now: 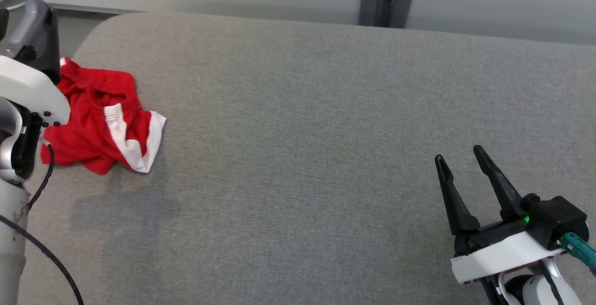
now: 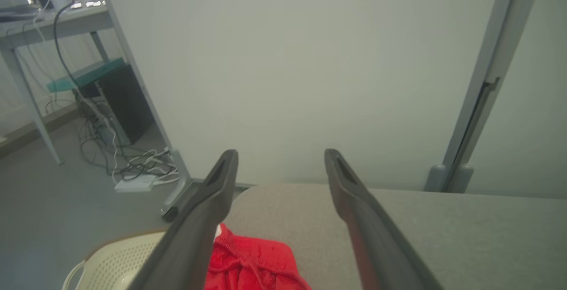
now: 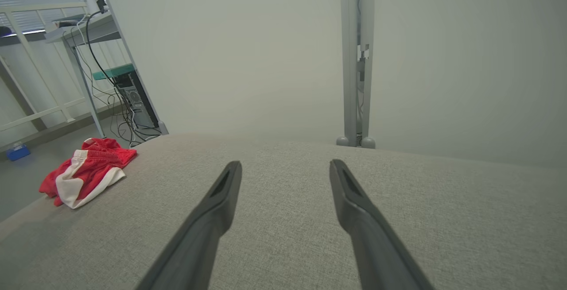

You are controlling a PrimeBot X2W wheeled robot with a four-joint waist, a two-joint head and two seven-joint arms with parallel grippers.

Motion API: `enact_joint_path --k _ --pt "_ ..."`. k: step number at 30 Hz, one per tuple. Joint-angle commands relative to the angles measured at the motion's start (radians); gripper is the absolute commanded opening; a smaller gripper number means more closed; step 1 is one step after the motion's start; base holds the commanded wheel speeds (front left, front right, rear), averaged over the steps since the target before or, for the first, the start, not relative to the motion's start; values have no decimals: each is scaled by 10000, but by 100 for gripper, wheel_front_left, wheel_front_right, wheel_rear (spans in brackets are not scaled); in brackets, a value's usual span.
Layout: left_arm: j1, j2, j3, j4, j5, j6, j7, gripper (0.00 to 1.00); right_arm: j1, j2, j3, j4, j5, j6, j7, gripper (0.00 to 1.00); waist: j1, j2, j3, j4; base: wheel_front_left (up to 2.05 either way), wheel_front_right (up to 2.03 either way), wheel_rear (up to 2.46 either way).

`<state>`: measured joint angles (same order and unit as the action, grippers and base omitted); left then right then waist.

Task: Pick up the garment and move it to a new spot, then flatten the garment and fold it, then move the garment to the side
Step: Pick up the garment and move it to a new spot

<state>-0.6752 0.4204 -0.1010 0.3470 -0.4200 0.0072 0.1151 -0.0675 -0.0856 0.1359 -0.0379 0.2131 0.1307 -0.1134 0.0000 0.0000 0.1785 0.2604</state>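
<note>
Centre to 3 o'clock: grey fabric worktop (image 1: 326,109), a broad bare stretch, room enough for laying out and folding

9 o'clock, near the worktop's left edge: garment (image 1: 100,123), red with white trim, a crumpled heap; not yet lifted, so the first step looks pending

9 o'clock, just beside the heap: left forearm (image 1: 28,95); left jaws spread wide and empty, red cloth low between them in the wrist view, likely lined up for the pick

4 o'clock: right jaws parted, empty, well apart from the cloth, seemingly parked clear
</note>
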Motion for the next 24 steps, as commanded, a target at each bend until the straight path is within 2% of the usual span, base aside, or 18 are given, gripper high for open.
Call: enact_joint_path --k 1,5,6,16,17,19,24 --pt "-375 -66 48 1154 -228 -131 191 100 -270 -77 -16 15 65 2 -102 100 0 0 997 -939 0 0 0" --pt "-750 -261 282 3121 -612 -78 178 100 -576 -128 -36 80 111 2 -241 100 0 0 1590 -1364 0 0 0" --pt "-750 -261 282 3121 -612 -78 178 100 -576 -128 -36 80 111 2 -241 100 0 0 1590 -1364 0 0 0" --pt "-1429 -484 494 6469 -1108 -96 236 100 -1150 -295 90 279 167 2 -399 100 0 0 2497 -1482 0 0 0" --pt "-1475 -495 495 6691 -1142 -152 289 96 -1199 -310 120 304 165 2 -410 100 0 0 2525 -1477 0 0 0" --pt "-1577 -510 498 7032 -1191 -246 235 0 -1296 -329 170 368 190 2 -439 100 0 0 2547 -1458 0 0 0" --pt "-2045 -334 350 7063 -898 -331 -1151 0 -1315 -348 99 503 250 2 -496 100 0 0 2359 -1353 0 0 0"
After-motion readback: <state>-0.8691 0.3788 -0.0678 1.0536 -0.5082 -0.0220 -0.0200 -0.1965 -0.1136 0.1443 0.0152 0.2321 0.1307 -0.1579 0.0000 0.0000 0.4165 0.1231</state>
